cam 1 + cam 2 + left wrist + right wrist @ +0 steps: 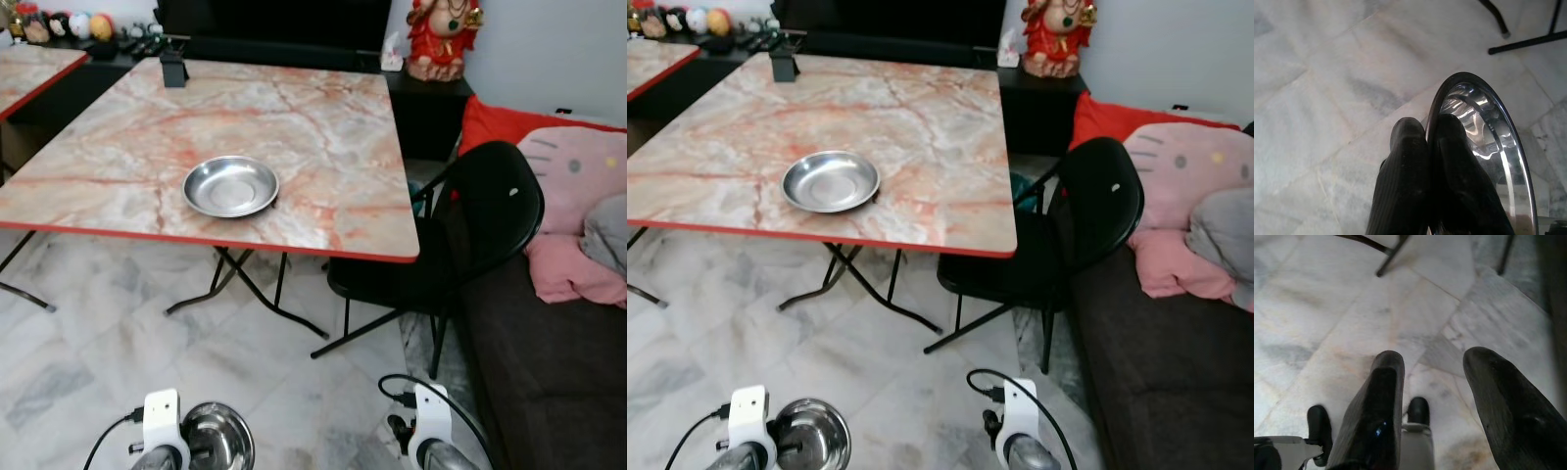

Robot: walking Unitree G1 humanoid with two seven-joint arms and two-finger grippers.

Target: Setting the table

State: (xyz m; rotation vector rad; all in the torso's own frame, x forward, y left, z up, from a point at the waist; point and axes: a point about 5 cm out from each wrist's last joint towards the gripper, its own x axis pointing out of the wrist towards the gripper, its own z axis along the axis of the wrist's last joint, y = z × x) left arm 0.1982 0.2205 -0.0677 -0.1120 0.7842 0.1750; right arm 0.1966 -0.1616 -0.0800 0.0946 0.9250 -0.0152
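Left hand (1430, 147) pinches a steel bowl (1488, 147) by its rim — bowl edge-on; right hand (1435, 377) open.

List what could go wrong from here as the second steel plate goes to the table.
1. The left gripper pinches only the rim of the steel plate it carries low over the floor; it could slip or swing out on the way up.
2. The table already bears a steel dish near its front edge; setting the carried plate down carelessly could knock it off.
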